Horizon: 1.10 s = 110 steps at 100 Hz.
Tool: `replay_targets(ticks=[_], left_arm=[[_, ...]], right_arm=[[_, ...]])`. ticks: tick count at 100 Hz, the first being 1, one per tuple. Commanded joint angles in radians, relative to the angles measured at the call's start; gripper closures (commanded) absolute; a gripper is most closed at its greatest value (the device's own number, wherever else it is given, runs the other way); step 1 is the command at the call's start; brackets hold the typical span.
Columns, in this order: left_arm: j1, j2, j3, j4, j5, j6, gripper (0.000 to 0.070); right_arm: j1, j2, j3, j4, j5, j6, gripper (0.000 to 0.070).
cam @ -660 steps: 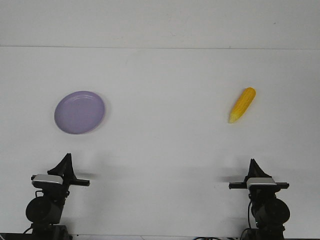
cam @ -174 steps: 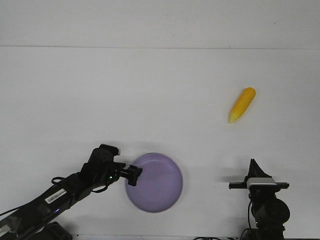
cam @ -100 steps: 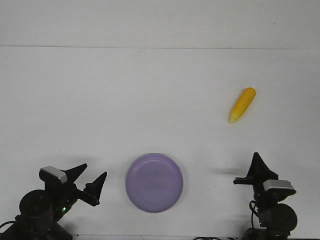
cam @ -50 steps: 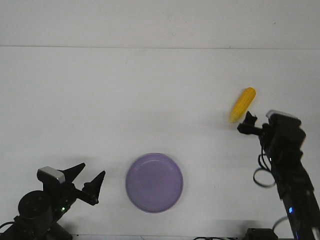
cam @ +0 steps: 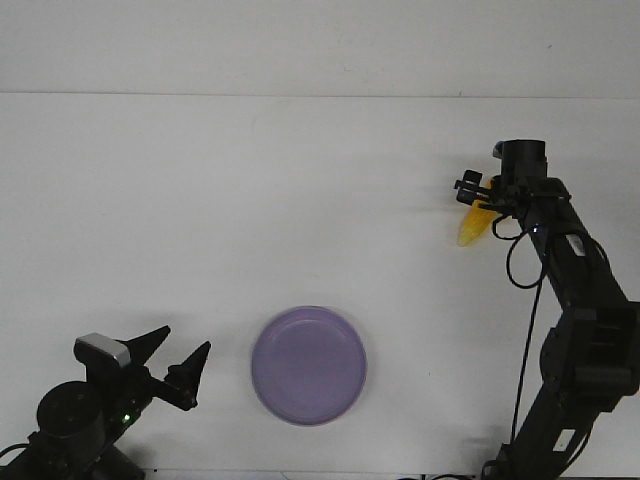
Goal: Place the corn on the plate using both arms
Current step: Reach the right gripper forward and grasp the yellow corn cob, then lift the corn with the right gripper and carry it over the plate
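Counter: we see a plain white counter (cam: pixel 300 200) filling the front view, with a faint seam running across it near the far edge and a paler white band beyond.
Left gripper: our left gripper (cam: pixel 172 365) sits low at the near left corner, its two dark fingers (cam: pixel 152 340) spread wide apart with nothing between them.
Plate: we find the lavender plate (cam: pixel 308 366) flat on the counter near the front edge, to the right of the left gripper and apart from it, its bowl bare.
Corn: the corn (cam: pixel 472 226) lies far right, well away from the plate, only its pale pointed end and a strip of yellow showing.
Right gripper: our right gripper (cam: pixel 487 195) is down over the corn's thick end, covering it; we cannot tell whether its fingers have closed.
Obstructions: we see bare counter between the corn and the plate.
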Motion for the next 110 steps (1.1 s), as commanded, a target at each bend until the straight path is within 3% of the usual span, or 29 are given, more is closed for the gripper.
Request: replay_targets(ticks=[1, 28, 38, 45, 55, 59, 89, 110], left_arm=[[-0.005, 0.005, 0.002, 0.006, -0.003, -0.006, 0.0169], [-0.006, 0.005, 0.002, 0.006, -0.011, -0.006, 0.0169], [-0.005, 0.005, 0.002, 0.006, -0.011, -0.006, 0.0169], [-0.006, 0.005, 0.002, 0.006, -0.017, -0.007, 0.0169], [-0.005, 0.005, 0.002, 0.006, -0.019, -0.008, 0.0169], [-0.006, 0.005, 0.002, 0.006, -0.022, -0.009, 0.0169], [-0.006, 0.005, 0.002, 0.006, -0.024, -0.008, 0.0169], [-0.006, 0.005, 0.002, 0.006, -0.026, -0.008, 0.0169]], right_arm=[[-0.001, 0.04, 0.034, 0.003, 0.018, 0.027, 0.0137], [-0.003, 0.109, 0.035, 0.013, 0.047, 0.04, 0.014], [-0.004, 0.119, 0.035, 0.021, 0.045, 0.042, 0.0186], [-0.004, 0.122, 0.035, 0.022, 0.044, 0.041, 0.0281], [-0.004, 0.122, 0.035, 0.021, 0.039, 0.035, 0.0535], [-0.004, 0.122, 0.035, 0.016, 0.032, 0.029, 0.0585], [-0.008, 0.079, 0.036, -0.009, 0.013, 0.009, 0.0596], [0.012, -0.102, 0.036, -0.042, -0.04, -0.141, 0.064]])
